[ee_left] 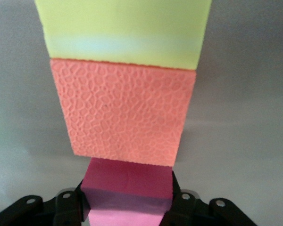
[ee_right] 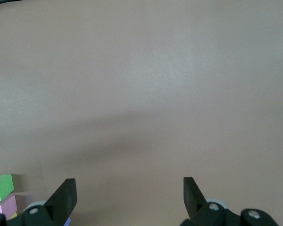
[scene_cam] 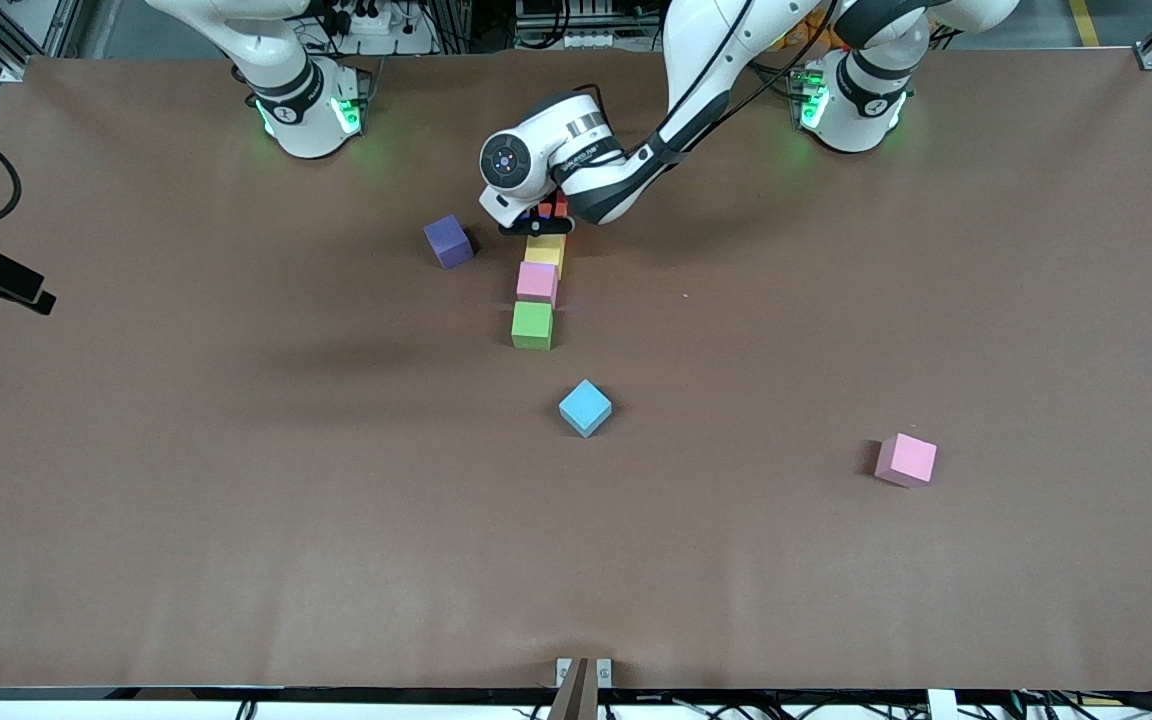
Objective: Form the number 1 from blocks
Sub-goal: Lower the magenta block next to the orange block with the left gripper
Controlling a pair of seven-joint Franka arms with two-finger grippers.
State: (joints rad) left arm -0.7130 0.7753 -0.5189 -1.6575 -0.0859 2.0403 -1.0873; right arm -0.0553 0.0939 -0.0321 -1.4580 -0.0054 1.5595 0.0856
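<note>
The left gripper pinches the red block at the column's robot-side end, touching the orange block; yellow, pink and green blocks follow. Open bench surrounds them. The purple block sits beside. The right gripper waits, spread.

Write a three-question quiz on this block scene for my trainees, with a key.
1. True or false: the loose pink block lies nearer the left arm's end of the table than the blue block.
2. Which does the left tool grip? A purple, B red block, C green.
3. Fill in: the right tool, up over bare table, is ____.
Key: 1 true; 2 B; 3 open.
</note>
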